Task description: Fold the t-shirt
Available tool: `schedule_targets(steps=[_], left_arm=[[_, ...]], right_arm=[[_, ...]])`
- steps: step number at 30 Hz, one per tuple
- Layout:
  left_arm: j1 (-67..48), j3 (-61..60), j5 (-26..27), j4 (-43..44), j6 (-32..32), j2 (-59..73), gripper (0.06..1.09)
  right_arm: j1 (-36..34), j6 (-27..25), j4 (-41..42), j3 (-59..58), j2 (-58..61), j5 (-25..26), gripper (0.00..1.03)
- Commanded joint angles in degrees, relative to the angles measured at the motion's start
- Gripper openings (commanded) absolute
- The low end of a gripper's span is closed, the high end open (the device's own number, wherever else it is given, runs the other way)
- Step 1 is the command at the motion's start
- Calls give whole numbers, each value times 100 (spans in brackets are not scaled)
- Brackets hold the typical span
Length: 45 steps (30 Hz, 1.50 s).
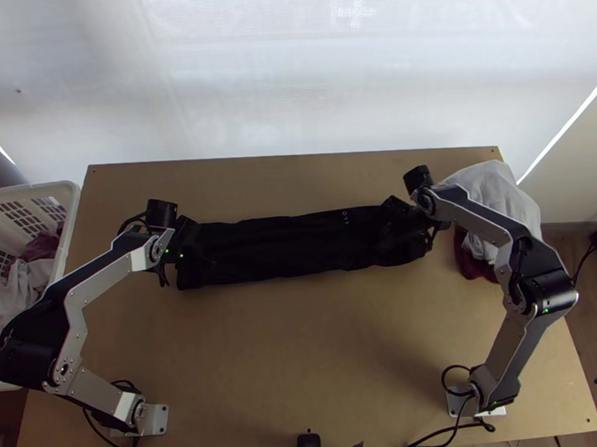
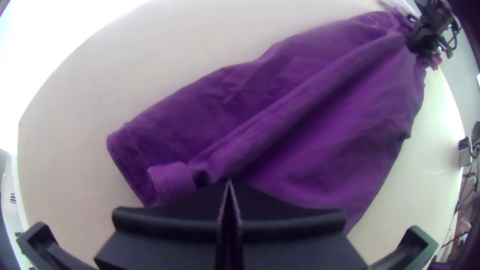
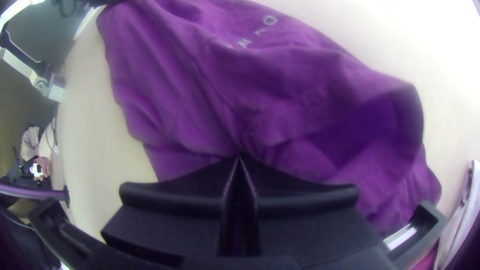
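A black t-shirt point(image 1: 292, 246) lies on the table as a long narrow strip across its middle, with small light lettering near the upper edge. At the strip's left end is my left gripper point(image 1: 189, 244); at its right end is my right gripper point(image 1: 399, 222). The cloth looks purple in the wrist views. In the left wrist view my left gripper point(image 2: 229, 187) is shut on a ridge of the shirt point(image 2: 300, 115), beside a small hem corner. My right gripper point(image 3: 239, 162) is shut on gathered fabric of the shirt point(image 3: 200, 90), next to a loose open fold.
White cloth point(image 1: 498, 201) and dark red cloth point(image 1: 470, 258) lie at the table's right, close to the right arm. A white basket point(image 1: 70, 215) holding clothes stands off the left edge. Bare tabletop point(image 1: 305, 343) stretches between the shirt and the near edge, where cables run.
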Motion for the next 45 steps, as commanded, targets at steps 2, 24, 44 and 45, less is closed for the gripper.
schedule_targets(steps=[2, 24, 44, 45], left_arm=[[36, -23, -43, 21, 59, -5, 10], [335, -199, -114, -23, 631, -902, 102], [502, -568, -228, -410, 1140, -1763, 103], [528, -603, -193, -410, 1140, -1763, 103]], right_arm=[[-955, -659, -537, 116, -127, -6, 3], [609, 562, -1003, 1, -2201, 767, 81], [2253, 1230, 263, -640, -2421, 2376, 83], [2411, 1230, 298, -693, -2430, 2446, 83]])
